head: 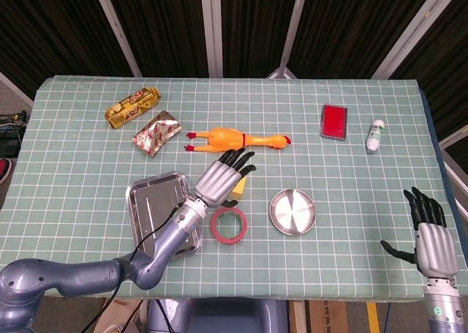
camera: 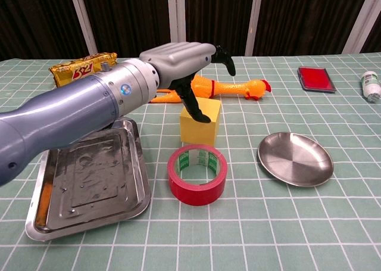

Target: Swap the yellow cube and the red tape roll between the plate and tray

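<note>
Left robot hand (camera: 189, 59) spread above yellow cube (camera: 200, 121); red tape roll (camera: 197, 174) on table.

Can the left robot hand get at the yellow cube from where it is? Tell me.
Probably yes. The left robot hand hovers open right above the yellow cube, with nothing between them; the red tape roll sits nearer, clear of the way down.

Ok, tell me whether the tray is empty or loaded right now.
Empty. The tray shows only bare metal in both views; the tape and cube both sit on the table beside it.
</note>
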Available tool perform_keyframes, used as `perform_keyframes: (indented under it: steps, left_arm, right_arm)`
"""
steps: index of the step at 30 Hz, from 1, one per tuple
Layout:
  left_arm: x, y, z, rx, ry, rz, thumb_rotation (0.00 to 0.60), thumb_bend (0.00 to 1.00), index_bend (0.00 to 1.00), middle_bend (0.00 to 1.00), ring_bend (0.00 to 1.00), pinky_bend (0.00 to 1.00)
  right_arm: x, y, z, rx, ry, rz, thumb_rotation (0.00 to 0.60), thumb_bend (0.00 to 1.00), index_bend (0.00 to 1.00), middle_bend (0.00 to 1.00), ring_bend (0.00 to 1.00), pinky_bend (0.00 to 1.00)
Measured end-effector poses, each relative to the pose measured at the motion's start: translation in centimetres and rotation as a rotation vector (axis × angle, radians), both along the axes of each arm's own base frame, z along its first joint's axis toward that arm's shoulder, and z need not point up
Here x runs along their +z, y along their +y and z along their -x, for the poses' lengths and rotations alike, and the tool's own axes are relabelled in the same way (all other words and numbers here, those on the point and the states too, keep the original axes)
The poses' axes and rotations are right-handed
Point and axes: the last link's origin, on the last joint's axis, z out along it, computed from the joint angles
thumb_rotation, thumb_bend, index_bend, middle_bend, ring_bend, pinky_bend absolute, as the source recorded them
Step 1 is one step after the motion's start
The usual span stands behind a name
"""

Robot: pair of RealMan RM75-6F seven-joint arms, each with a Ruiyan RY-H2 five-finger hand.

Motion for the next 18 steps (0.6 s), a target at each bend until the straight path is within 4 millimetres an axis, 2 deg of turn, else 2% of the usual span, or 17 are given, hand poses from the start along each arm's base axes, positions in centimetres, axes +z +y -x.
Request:
perform_keyframes:
  steps: [11,16,18]
  left_arm:
    - [-2.3,2.1,1.0,0.062,0.038,0.010,0.600,0.01,0.23,0.05,0.00,0.12]
    - [-3.0,1.9,1.0,0.054,0.036,0.021,0.600,0.03,0.23,0.06,0.00,0.14]
    - [-3.3,2.0,1.2,0.052,0.039,0.022,0.600,0.06,0.25,0.09,0.04,0.19]
  right_arm:
    - [-0.2,-0.1,0.1,-0.007,-0.003,-0.007,0.600,0.00,0.05,0.00,0.00,0.00]
    - [-0.2,-0.1,0.1,-0.008,-0.010,-0.009,0.600,0.00,0.05,0.00,0.00,0.00]
    - [-0.2,-0.1,0.2,-0.009,-0.012,-0.011,0.600,0.00,0.05,0.00,0.00,0.00]
